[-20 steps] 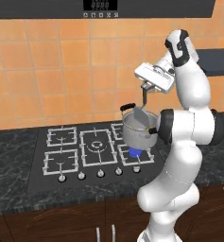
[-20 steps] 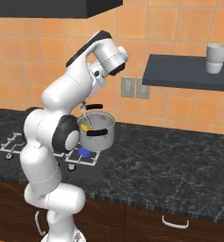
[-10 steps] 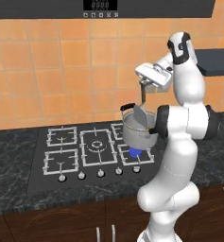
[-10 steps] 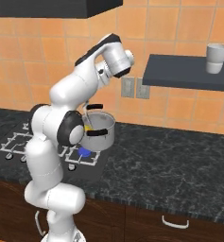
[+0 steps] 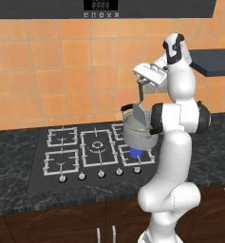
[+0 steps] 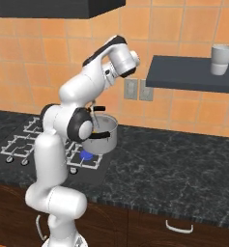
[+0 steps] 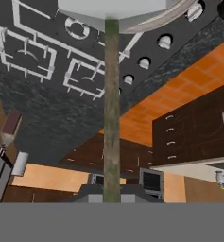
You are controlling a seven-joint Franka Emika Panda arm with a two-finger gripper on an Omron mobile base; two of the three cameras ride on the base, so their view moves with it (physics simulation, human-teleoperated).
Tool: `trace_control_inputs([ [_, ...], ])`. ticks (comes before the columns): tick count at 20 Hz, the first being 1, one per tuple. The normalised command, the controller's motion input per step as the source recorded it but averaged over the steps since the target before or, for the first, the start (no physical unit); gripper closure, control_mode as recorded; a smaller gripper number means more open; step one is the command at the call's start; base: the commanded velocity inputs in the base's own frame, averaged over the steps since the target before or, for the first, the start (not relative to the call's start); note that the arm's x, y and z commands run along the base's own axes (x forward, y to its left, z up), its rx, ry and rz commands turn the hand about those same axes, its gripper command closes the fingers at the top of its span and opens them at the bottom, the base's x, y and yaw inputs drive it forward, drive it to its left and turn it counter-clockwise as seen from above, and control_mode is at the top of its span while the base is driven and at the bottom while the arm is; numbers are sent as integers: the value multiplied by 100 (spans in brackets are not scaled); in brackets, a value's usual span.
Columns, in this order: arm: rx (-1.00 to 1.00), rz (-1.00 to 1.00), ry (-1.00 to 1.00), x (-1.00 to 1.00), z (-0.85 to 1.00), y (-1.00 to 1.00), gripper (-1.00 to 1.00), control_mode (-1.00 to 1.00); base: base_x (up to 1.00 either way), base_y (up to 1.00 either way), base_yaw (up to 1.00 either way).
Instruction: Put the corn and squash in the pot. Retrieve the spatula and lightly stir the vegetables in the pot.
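The dark stone table [image 5: 19,185] carries the hob [image 5: 92,152], and on its near right burner stands the pot [image 5: 138,132], steel, with black side handles. Straight above it hangs the gripper [image 5: 141,81], its jaws clamped narrow on the thin handle of the spatula [image 5: 140,110]. That handle runs almost plumb, so the spatula's long axis points down from the gripper into the pot, the blade dipped inside near the rim. A glimpse of yellow shows inside the pot, though which vegetable I cannot tell. Stirring looks like a sideways sweep of the blade.
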Motion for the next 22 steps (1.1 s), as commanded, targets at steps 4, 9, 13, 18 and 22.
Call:
trace_control_inputs([
  [4,0,0,4,51,-64,-15,100,-100,0,0,0],
  [9,0,0,9,36,-67,-8,100,-100,0,0,0],
  [13,14,1,22,1,-35,2,100,-100,0,0,0],
  [18,35,2,38,0,5,14,100,-100,0,0,0],
  [22,31,0,38,-22,27,32,100,-100,0,0,0],
])
